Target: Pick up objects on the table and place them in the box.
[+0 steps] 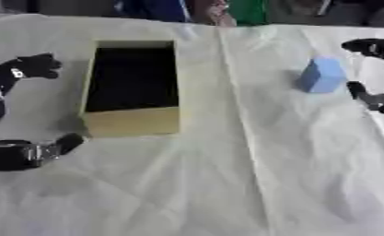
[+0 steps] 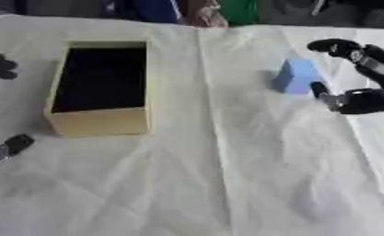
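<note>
White-clothed table (image 2: 227, 184), creased; open tan box (image 2: 98, 122) on it.
Pale blue block (image 2: 295, 76) set beside right robot hand (image 2: 360, 99), fingers spread apart; left robot hand (image 1: 17, 152) likewise spread.

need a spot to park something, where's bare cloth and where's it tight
Free: the wide stretch of white cloth in front of the box, and the strip between the box and the blue block. Crowded: right of the block, by the right hand; left of the box, by the left hand.
</note>
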